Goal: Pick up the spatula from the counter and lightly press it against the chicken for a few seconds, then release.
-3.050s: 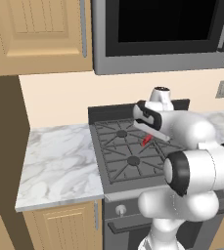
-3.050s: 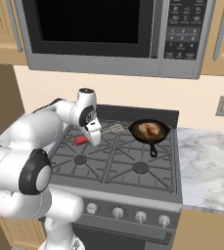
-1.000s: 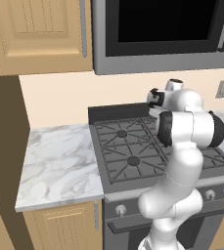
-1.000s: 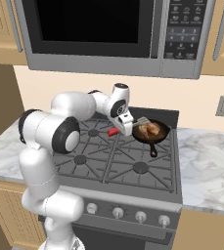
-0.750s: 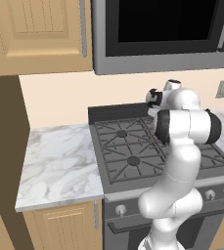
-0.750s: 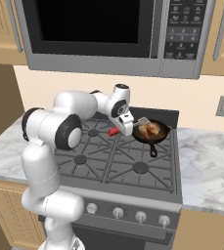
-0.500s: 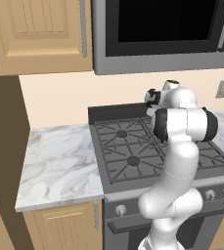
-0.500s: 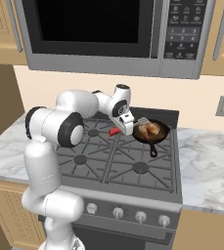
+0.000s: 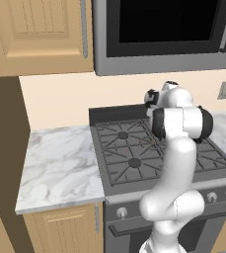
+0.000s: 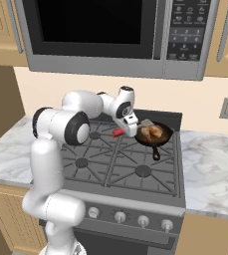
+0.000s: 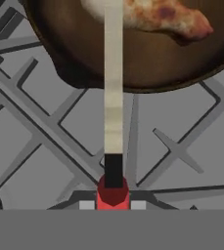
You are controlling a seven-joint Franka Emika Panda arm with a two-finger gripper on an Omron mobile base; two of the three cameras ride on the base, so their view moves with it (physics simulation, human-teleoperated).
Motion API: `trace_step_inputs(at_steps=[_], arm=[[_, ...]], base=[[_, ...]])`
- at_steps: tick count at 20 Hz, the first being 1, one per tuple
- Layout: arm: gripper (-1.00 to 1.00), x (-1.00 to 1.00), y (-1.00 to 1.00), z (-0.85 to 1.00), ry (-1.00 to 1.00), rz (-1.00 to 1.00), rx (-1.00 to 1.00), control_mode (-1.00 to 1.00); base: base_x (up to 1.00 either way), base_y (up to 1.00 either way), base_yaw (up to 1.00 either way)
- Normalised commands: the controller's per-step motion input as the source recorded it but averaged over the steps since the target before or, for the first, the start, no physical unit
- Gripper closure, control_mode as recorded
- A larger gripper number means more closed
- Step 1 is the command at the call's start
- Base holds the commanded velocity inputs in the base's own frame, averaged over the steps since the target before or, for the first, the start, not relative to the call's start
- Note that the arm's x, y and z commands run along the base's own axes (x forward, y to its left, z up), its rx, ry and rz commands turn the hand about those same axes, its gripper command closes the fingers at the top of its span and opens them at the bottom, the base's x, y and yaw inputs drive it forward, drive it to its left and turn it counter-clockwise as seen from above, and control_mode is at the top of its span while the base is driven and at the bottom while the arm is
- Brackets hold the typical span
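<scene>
A: Where's the spatula (image 11: pixel 113 112) vs the fingers (image 11: pixel 86 205)?
B: Red handle sits btw the two tips, pinched tight, so the gripper (image 10: pixel 124 132) is clamped on it. Black neck, then the cream blade runs straight out from the hand, over the pan (image 11: pixel 182 63) rim & across the chicken (image 11: pixel 157 17). Blade end is cut off at the frame edge, so can't tell if it's pressing on the meat
A: So it's off the desk (image 10: pixel 210 169)?
B: Yep, held above the stove (image 10: pixel 110 164) grates, pan just beyond the hand
A: Any text?
B: Keypad on the microwave (image 10: pixel 95 35) has labels, too small to read
A: Arm pose?
B: Right base view: rises lower left, elbow bent at left, forearm reaches right, hand low by the pan. Left base view: arm (image 9: pixel 176 163) stands upright in front of the stove, wrist near the back wall
</scene>
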Motion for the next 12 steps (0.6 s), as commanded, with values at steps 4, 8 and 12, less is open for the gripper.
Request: trace_step_inputs(at_steps=[4,8,12], arm=[[1.00,0.25,-0.13,-0.09,0.01,0.00,0.02,-1.00],[1.00,0.24,-0.13,-0.08,0.01,0.01,0.02,-1.00],[1.00,0.18,-0.13,-0.11,0.02,0.02,0.01,-1.00]], base=[[0.00,0.00,0.00],[0.00,0.00,0.00],[0.00,0.00,0.00]])
